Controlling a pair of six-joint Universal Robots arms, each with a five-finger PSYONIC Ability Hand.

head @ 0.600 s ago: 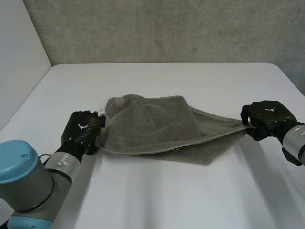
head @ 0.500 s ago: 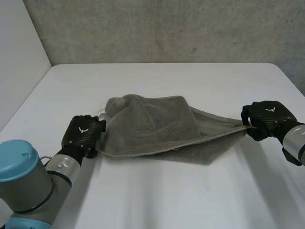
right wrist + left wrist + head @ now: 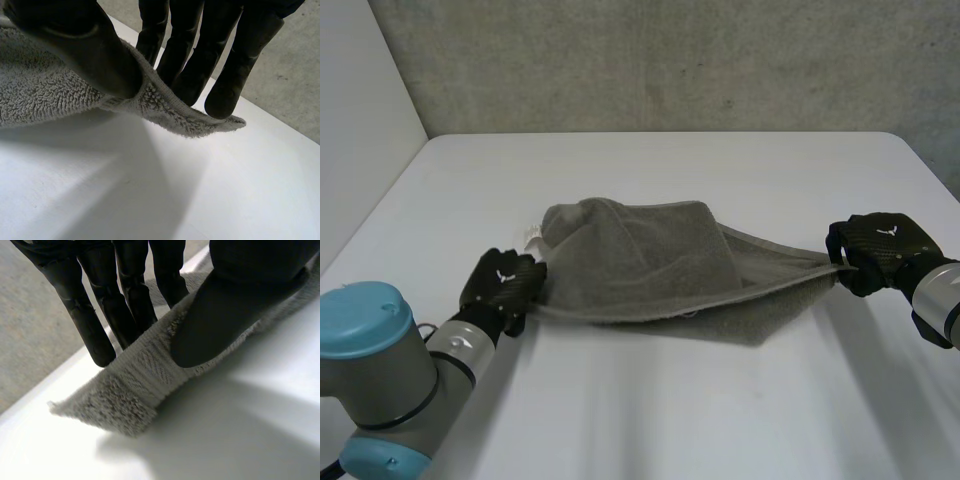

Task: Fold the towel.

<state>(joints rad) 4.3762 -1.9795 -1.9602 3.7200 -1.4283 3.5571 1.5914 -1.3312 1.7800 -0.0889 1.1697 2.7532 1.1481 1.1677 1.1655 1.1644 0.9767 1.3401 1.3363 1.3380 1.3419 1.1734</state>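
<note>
On the table: the grey towel lies mid-table, bunched and partly doubled over, stretched between my two hands.
Left hand: at the towel's left corner, pinching it; my thumb presses the hem against my fingers, which lie behind the cloth.
Left corner of towel: lifted off the table, its tip poking out past my fingertips.
Right hand: at the towel's right corner, pinching it, with the thumb on the near side of the hem and the fingers behind it.
Right corner of towel: raised above the table and drawn to a point at my hand, a short tip sticking out beyond the fingers.
Middle of towel: resting on the table between the hands, a folded flap on top, the near edge pulled fairly straight from hand to hand.
Wall: grey, beyond the towel's far side.
</note>
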